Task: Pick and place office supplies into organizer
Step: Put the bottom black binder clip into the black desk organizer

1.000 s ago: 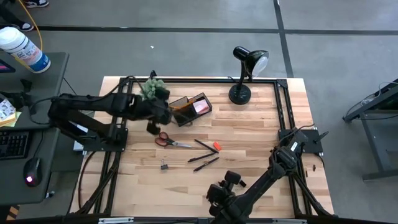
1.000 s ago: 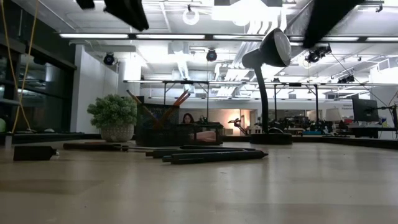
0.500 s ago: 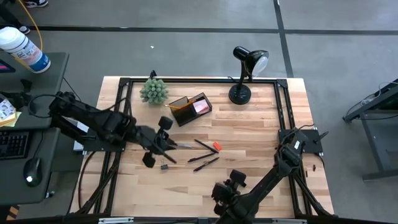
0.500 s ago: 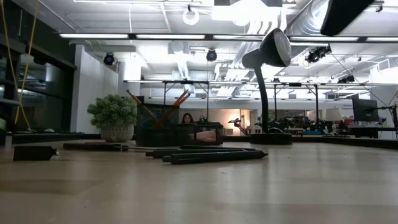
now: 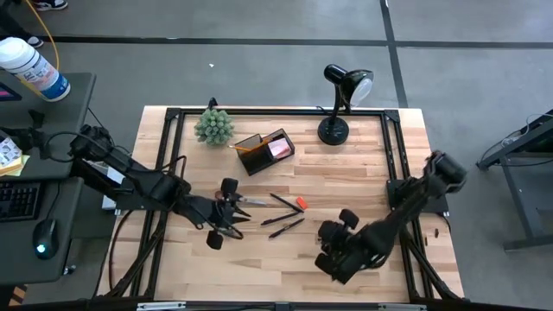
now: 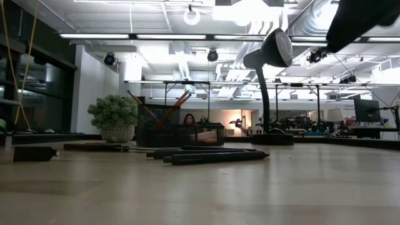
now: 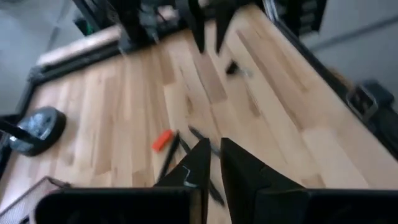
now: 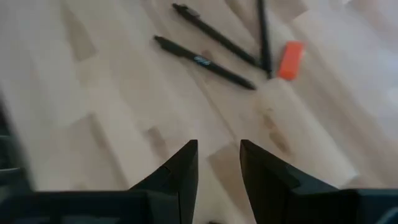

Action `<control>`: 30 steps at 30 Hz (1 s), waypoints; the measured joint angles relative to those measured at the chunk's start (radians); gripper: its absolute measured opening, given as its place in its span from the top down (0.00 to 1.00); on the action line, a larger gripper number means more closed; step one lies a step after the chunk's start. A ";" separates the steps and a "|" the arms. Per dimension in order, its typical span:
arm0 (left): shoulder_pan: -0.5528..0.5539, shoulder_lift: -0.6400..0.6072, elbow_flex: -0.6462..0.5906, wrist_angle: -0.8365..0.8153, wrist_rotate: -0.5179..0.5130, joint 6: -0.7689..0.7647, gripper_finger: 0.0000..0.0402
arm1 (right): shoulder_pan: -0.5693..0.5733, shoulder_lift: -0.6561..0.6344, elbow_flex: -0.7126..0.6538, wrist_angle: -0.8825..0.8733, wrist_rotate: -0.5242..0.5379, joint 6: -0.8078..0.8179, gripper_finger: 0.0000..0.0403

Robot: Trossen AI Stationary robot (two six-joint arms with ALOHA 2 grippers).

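Note:
The black organizer stands at the far middle of the table, with a pink pad and orange pencils in it. Red-handled scissors, three black pens and a red eraser lie on the wood in front of it. A small black clip lies nearer the front edge. My left gripper hovers over the scissors' handles and the clip, its fingers empty with only a narrow slit between them. My right gripper hangs open and empty above bare wood, right of the pens.
A green plant stands at the far left of the table and a black desk lamp at the far middle-right. A black frame runs around the work area. Bare wood lies between the pens and my right gripper.
My left gripper has swung from beside the organizer toward the near edge and now hangs over the scissors and the clip. My right gripper has gone from the near edge toward the table's right and a little farther in. Nothing on the table has moved.

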 joint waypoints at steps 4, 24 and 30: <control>0.004 0.000 0.000 0.167 0.013 0.038 0.95 | 0.000 -0.128 -0.169 0.220 -0.045 -0.002 0.72; 0.003 0.007 0.001 0.323 -0.017 0.199 0.94 | 0.000 -0.272 -0.306 0.416 -0.139 0.007 0.72; 0.003 0.007 0.001 0.326 -0.006 0.198 0.94 | 0.000 -0.272 -0.306 0.440 -0.108 -0.005 0.72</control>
